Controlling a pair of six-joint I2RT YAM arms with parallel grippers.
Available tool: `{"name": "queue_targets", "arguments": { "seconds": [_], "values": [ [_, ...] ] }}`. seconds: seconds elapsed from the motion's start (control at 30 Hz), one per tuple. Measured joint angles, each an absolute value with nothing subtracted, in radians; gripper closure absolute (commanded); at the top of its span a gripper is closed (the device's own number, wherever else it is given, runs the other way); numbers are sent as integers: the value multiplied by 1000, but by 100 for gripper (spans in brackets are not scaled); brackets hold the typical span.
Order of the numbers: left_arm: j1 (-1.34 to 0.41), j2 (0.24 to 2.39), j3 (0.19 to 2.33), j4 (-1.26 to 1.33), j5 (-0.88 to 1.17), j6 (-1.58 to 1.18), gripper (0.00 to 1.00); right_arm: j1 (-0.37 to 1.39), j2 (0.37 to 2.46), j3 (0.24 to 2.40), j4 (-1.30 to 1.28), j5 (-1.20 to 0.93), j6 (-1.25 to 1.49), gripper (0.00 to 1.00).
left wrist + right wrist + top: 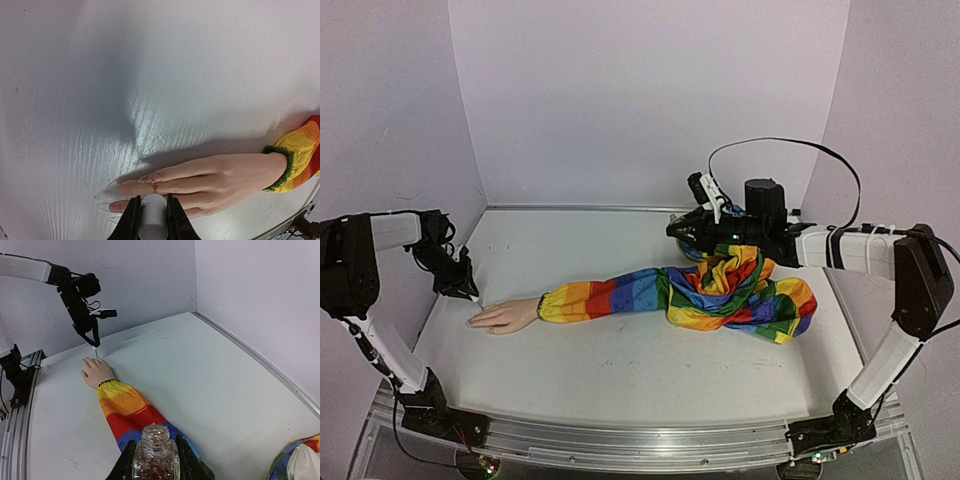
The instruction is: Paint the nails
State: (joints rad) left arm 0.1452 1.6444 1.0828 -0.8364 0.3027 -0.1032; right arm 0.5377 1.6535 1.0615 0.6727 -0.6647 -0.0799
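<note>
1. Mannequin hand (505, 316): plain pale peach skin tone.
2. Nails (150, 177): pinkish, possibly glitter-speckled; too blurry to be sure.
3. Sleeve (620, 296): rainbow bands of yellow, orange, red, blue and green, repeating towards the right.
4. Cuff (282, 167): dark green trim against a yellow band.
5. Table (620, 370): white with faint grey scuffs.
6. Walls (640, 100): pale lilac, plain.
7. Left arm (390, 232) and right arm (850, 250): black joints, white links.
8. Left gripper (152, 200): black fingers with a white cylinder (152, 220) between them.
9. Right gripper (156, 450): black fingers around a clear glass bottle (156, 440) with reddish-brown glittery contents.
10. Cable (790, 143), far right: black.
</note>
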Motion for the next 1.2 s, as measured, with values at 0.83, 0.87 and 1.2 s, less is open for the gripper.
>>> {"name": "queue_targets", "arguments": {
  "seconds": [0.83,0.87,1.2],
  "values": [
    [145,1671,1083,-837,276,-103,100,538,1654,1061,673,-665,-82,100],
    [145,1670,1083,-837,270,-103,100,538,1654,1061,673,-665,-82,100],
    [145,1655,1083,-836,233,-104,100,538,1654,1061,673,-666,-82,100]
  ]
}}
